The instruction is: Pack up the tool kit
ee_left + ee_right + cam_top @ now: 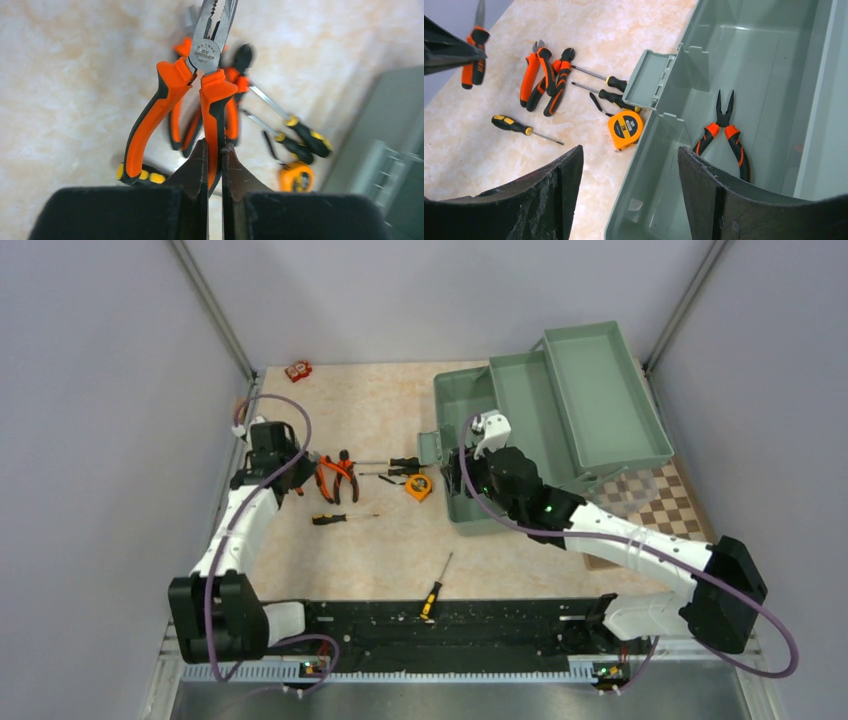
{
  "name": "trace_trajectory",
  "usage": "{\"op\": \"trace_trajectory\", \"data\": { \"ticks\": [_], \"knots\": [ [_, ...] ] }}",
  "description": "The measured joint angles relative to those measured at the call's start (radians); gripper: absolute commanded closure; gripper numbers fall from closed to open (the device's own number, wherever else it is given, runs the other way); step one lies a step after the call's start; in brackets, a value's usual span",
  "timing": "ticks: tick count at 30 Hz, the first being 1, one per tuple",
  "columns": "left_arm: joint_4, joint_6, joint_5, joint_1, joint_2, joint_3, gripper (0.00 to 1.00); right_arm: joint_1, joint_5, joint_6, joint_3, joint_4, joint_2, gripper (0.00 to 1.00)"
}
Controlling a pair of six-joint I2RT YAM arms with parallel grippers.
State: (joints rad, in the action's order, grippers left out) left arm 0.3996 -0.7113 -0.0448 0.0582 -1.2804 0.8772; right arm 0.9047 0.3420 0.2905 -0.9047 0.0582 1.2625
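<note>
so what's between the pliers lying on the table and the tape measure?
Two yellow-black screwdrivers, shafts toward the pliers on the table, handles by the tape measure. Clearest in the right wrist view.

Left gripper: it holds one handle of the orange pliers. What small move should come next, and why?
Probably carry the pliers toward the open toolbox on the right. The left gripper is shut on one handle, the pliers seem clear of the table, and another pair already lies inside the box.
</note>
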Motion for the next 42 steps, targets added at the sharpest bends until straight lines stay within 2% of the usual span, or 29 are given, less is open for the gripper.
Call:
{"op": "trace_trajectory", "data": {
  "ticks": [6, 14, 21, 27, 36, 41, 42],
  "knots": [
    [-0.009, -0.011, 0.106, -0.055, 0.146, 0.058, 1.00, 0.000, 0.038, -0.005, 0.035, -0.002, -0.070, 0.31],
    [-0.100, -0.120, 0.225, -0.345, 0.113, 0.105, 1.00, 0.000, 0.140, -0.037, 0.096, -0.004, -0.237, 0.30],
    [-0.287, -0.266, 0.265, -0.558, -0.029, 0.169, 1.00, 0.000, 0.213, -0.052, 0.155, -0.002, -0.378, 0.29],
    [-0.435, -0.379, 0.264, -0.676, -0.208, 0.256, 1.00, 0.000, 0.259, -0.060, 0.179, -0.003, -0.435, 0.29],
    [-0.573, -0.505, 0.269, -0.731, -0.498, 0.390, 1.00, 0.000, 0.294, -0.064, 0.187, -0.020, -0.477, 0.28],
    [-0.580, -0.536, 0.256, -0.731, -0.605, 0.422, 1.00, 0.000, 0.311, -0.068, 0.192, -0.043, -0.503, 0.27],
    [-0.579, -0.540, 0.252, -0.731, -0.615, 0.422, 0.97, 0.000, 0.314, -0.070, 0.193, -0.045, -0.507, 0.27]
  ]
}}
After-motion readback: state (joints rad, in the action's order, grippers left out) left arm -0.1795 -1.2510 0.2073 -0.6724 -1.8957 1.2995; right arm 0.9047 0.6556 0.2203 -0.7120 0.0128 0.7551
